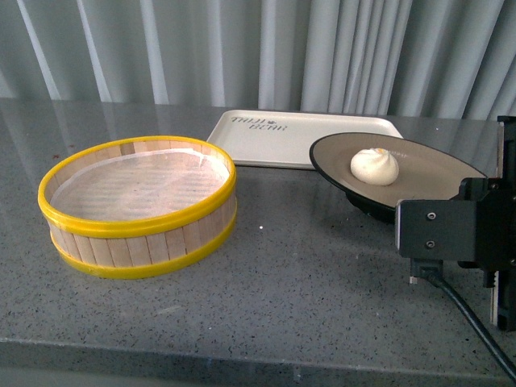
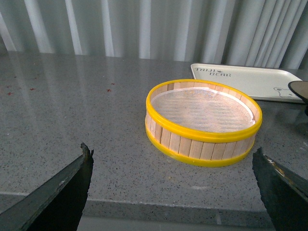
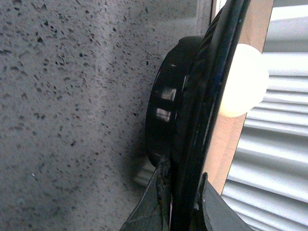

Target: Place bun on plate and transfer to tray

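Note:
The cream-white bun [image 1: 374, 165] sits on the black-rimmed beige plate [image 1: 439, 171], just in front of the tray's right end. My right gripper [image 1: 474, 187] is shut on the plate's near right rim. In the right wrist view its jaws [image 3: 185, 192] pinch the black rim [image 3: 195, 115], with the bun [image 3: 243, 79] beyond. The cream tray [image 1: 298, 133] with dark lettering lies at the back. My left gripper [image 2: 173, 192] is open and empty over the table's front edge, short of the steamer basket; the plate's edge [image 2: 299, 89] shows at the far right of that view.
A yellow-rimmed wooden steamer basket [image 1: 137, 205] with a white liner stands at the left; it also shows in the left wrist view [image 2: 202, 144], with the tray [image 2: 250, 79] behind it. A grey speckled table [image 1: 282, 290] and a pleated curtain are behind.

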Available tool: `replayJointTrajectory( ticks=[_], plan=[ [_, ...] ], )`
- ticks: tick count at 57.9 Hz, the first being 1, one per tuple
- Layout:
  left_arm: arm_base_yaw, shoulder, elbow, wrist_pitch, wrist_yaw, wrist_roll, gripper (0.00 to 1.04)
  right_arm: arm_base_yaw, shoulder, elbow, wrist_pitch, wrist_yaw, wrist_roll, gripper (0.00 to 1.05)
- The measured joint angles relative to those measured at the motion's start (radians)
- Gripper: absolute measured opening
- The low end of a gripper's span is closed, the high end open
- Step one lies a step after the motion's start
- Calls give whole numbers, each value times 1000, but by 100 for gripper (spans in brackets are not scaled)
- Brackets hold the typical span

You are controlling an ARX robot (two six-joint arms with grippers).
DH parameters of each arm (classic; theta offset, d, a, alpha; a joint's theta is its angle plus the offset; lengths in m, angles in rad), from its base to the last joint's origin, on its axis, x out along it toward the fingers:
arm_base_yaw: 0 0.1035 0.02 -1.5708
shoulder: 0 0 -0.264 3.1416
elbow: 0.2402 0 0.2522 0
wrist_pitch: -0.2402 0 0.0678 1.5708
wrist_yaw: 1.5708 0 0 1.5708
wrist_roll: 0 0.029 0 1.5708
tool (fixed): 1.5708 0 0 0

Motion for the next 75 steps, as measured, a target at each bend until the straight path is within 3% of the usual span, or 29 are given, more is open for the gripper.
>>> replayJointTrajectory(
  ticks=[13,27,46,75],
  plan=[
    [0,0,0,0,0,0,98,-41,-130,30,-177,-72,-98,3],
    [0,0,0,0,0,0,98,-153,-50,322,-441,-166,-185,3],
    [0,0,0,0,0,0,98,-206,198,659,-532,-179,-217,3],
    [0,0,0,0,0,0,98,-181,488,1062,-679,-170,-269,3]
  ],
)
